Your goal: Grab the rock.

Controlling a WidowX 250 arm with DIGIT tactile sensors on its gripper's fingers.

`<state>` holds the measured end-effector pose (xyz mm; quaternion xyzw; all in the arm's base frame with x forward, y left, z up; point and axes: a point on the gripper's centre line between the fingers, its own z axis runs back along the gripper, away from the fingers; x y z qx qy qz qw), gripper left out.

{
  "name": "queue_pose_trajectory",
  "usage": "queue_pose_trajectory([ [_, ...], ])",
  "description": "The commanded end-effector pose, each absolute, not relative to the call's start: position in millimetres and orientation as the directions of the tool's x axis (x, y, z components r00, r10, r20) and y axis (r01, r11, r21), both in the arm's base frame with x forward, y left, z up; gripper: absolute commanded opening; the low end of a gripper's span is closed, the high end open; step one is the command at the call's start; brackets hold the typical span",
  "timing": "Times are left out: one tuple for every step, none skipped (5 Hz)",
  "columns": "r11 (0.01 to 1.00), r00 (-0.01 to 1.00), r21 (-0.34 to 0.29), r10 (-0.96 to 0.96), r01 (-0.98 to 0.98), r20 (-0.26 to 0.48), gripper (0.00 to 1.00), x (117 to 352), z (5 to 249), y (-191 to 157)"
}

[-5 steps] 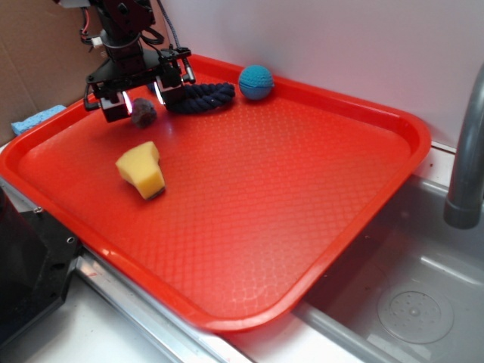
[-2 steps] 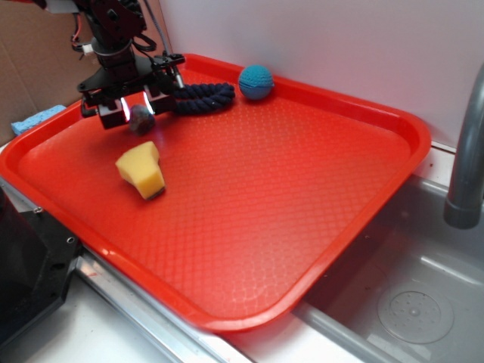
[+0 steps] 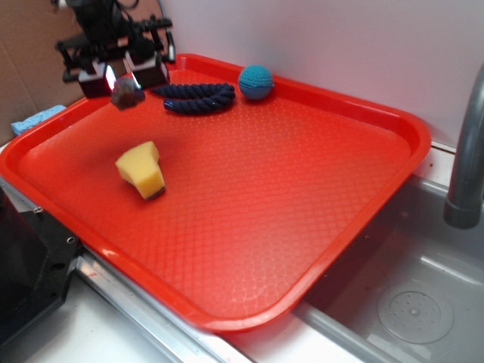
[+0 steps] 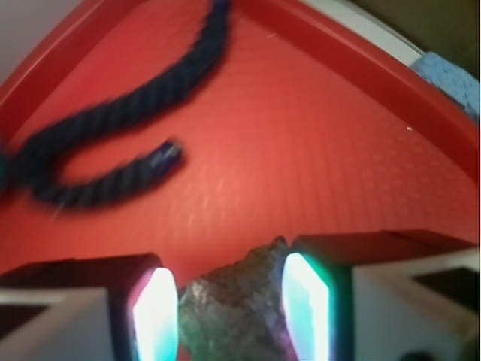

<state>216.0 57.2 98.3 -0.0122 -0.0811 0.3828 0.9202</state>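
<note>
The grab looks done: the gripper point(image 3: 121, 79) has its jaws closed on the rock point(image 3: 127, 94), a lumpy, rough grey-brown stone, held clear above the tray point(image 3: 249, 189) at its 10 o'clock corner; only keeping hold remains. The tray is glossy, dimpled red plastic; a dark braided rope point(image 3: 193, 97) lies at 12
</note>
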Motion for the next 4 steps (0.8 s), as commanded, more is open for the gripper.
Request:
queue_pose_trajectory([
  [0.936,0.937,-0.127,0.339,-0.327,0.087,0.00,192.9,183.0,12.9],
  [0.951,0.954,-0.130,0.290,-0.279,0.076,0.00,186.4,201.7,2.7],
  [0.955,0.954,-0.107,0.286,-0.276,0.095,0.00,179.5,212.8,-4.5],
  [0.946,0.946,-0.082,0.318,-0.313,0.058,0.00,188.4,210.3,9.1],
])
